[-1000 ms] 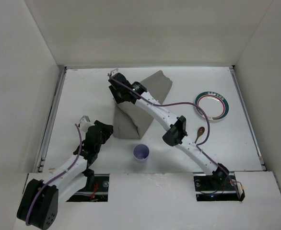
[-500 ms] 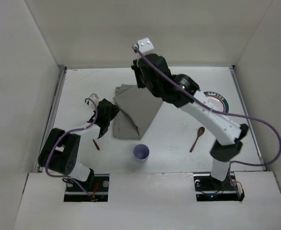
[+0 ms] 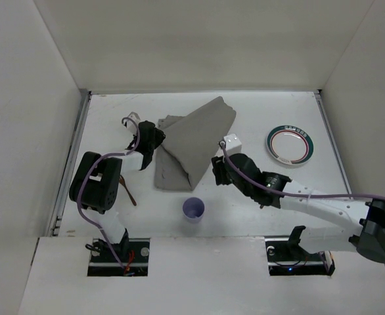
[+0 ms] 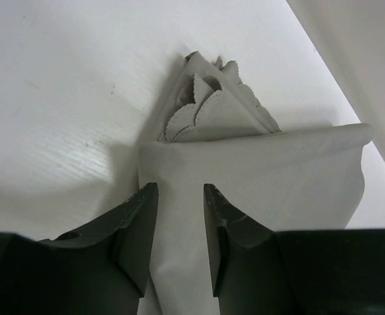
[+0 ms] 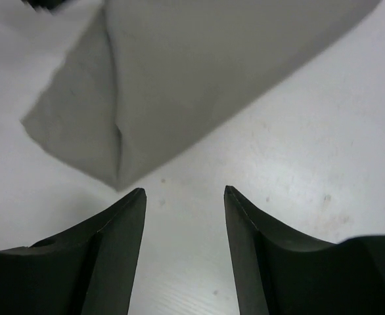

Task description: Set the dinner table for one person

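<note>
Top view, desk [image 3: 107, 111]: large white surface with metal rails at its sides, filling the floor of the enclosure and carrying every item.
Top view, placemat [image 3: 192, 141]: grey cloth, folded over itself into a rough triangle, lying at centre towards the far side.
Top view, plate [image 3: 291, 144]: green and red rim, on the right, well apart from the cloth.
Top view, cup [image 3: 193, 209]: purple, upright, near the front edge, just in front of the cloth.
Top view, left hand [image 3: 154, 141]: at the cloth's left edge.
Top view, right hand [image 3: 216, 169]: raised well above the desk, just beside the cloth's right edge.
Left wrist view, left hand [image 4: 179, 190]: fingers set narrowly apart, with a fold of the placemat [image 4: 265, 170] showing in the gap; whether they pinch it cannot be told.
Left wrist view, cloth detail: scalloped layered edges fan out beyond the fingertips on the bare desk [image 4: 61, 98].
Right wrist view, right hand [image 5: 182, 191]: fingers spread wide, holding nothing; only bare desk [image 5: 297, 151] lies between them.
Right wrist view, placemat [image 5: 199, 65]: its folded corner lies just beyond the fingertips, not touching them.
</note>
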Motion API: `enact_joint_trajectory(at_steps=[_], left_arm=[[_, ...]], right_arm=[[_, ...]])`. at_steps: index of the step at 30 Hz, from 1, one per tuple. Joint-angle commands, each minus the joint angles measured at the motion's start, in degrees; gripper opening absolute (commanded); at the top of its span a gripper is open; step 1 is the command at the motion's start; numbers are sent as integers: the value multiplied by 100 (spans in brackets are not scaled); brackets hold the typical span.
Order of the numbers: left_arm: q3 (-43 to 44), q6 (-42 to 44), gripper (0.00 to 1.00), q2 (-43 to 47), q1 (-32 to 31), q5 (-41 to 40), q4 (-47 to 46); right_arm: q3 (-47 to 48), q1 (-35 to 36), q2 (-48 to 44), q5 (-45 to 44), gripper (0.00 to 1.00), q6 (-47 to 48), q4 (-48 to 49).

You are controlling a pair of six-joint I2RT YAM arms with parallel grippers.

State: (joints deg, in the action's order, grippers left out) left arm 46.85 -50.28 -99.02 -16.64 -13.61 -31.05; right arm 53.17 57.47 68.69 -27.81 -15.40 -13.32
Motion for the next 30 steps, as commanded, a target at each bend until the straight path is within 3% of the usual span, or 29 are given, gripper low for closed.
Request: enact_joint_trajectory(at_steps=[1,12,22,30], left_arm=[[368,422,30,-187,-1,-133,-60],[457,739,29,-109,-1,-792,389],[975,845,28,-671,87,-380,450],[1081,1055,3,-374,34,-379,451]], right_arm=[[-657,-188,-329,223,58,-744,1033],[-1344,-391,-866,514,60,-965,1429],[-1599,-391,-936,821,62,-1132,1649],[-1783,-391,-1120,760,62,-1237,1771]])
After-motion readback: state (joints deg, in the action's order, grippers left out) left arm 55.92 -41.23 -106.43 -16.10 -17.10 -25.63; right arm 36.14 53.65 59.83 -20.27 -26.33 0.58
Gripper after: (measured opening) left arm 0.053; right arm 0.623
